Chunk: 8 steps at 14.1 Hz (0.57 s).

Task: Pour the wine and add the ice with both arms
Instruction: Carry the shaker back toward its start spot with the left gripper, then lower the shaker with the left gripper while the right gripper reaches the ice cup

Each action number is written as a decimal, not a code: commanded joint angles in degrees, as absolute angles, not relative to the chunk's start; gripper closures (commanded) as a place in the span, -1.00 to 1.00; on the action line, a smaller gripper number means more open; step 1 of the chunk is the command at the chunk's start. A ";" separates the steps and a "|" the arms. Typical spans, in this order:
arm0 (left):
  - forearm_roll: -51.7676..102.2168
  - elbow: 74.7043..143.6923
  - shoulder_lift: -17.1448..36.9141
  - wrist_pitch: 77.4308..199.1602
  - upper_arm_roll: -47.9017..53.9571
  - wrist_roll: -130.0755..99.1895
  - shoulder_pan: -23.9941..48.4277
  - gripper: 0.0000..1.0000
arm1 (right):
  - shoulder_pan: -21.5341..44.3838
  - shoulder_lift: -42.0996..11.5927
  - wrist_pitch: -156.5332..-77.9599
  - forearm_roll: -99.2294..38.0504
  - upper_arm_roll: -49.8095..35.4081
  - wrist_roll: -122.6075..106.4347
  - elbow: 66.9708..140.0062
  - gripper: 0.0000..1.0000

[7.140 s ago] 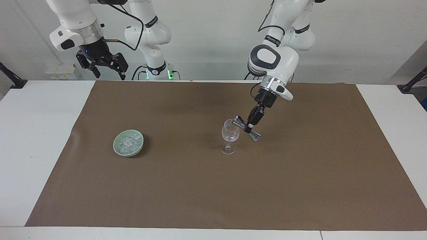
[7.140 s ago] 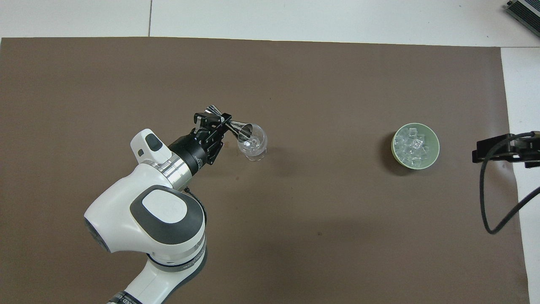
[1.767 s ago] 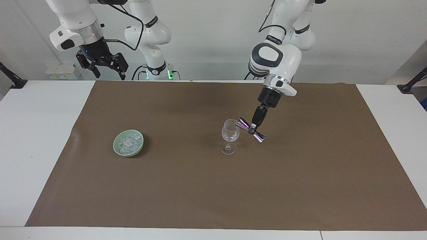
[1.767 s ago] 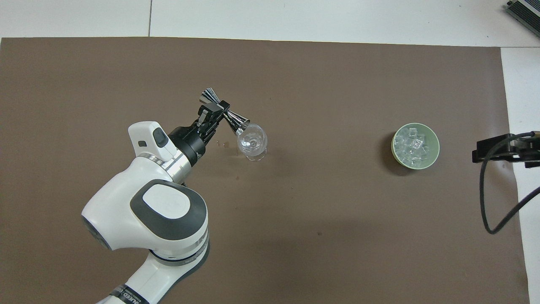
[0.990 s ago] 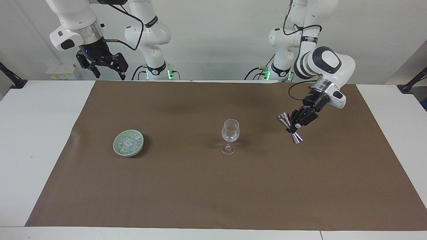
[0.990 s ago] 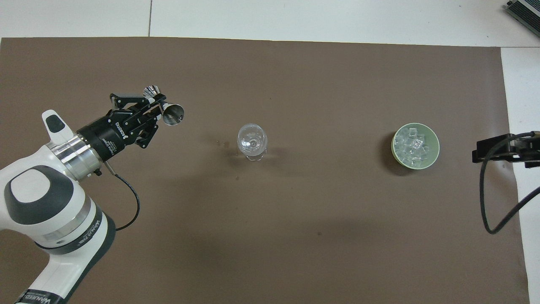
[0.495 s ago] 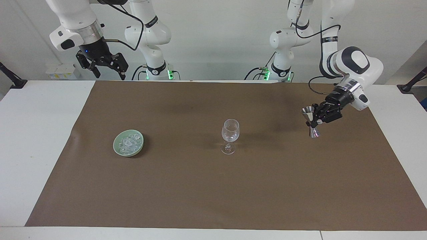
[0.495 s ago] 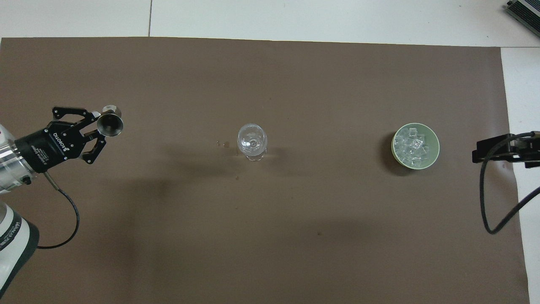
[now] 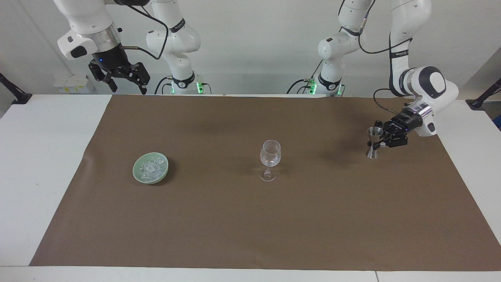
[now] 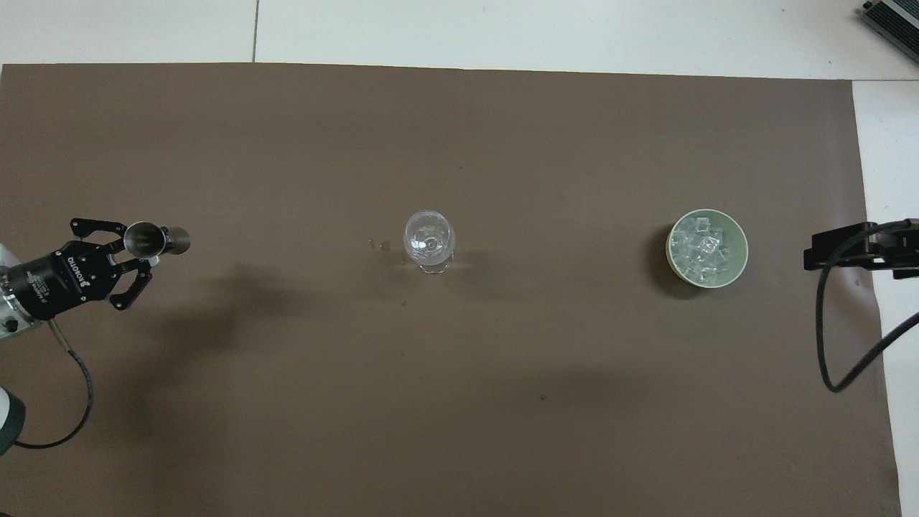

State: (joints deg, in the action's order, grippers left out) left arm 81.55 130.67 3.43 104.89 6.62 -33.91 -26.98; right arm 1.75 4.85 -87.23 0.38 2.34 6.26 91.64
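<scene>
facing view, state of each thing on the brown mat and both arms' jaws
clear stemmed wine glass: upright on the mat, nothing touching it.
pale green bowl: upright, holds clear ice chunks.
silver double-cone jigger: upright, gripped at its waist.
left gripper: jaws shut on the jigger.
right gripper: jaws open, empty, waiting raised.

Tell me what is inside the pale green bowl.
The pale green bowl holds a heap of small clear ice chunks. They cover its bottom, so anything beneath them cannot be seen.
</scene>
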 commanded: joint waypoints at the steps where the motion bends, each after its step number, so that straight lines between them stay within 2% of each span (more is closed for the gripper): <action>1: 78.32 126.75 8.51 100.03 7.12 -37.26 -30.58 1.00 | 0.88 5.54 -92.97 -0.88 2.11 3.70 96.22 -1.00; 5: 76.47 124.28 12.30 98.79 7.03 -38.58 -32.17 1.00 | 0.88 6.06 -103.69 -1.93 1.93 1.42 105.27 -1.00; 8: 75.50 122.79 14.23 98.79 7.12 -40.07 -32.61 1.00 | 0.79 5.45 -108.16 -2.55 2.02 -7.01 110.11 -1.00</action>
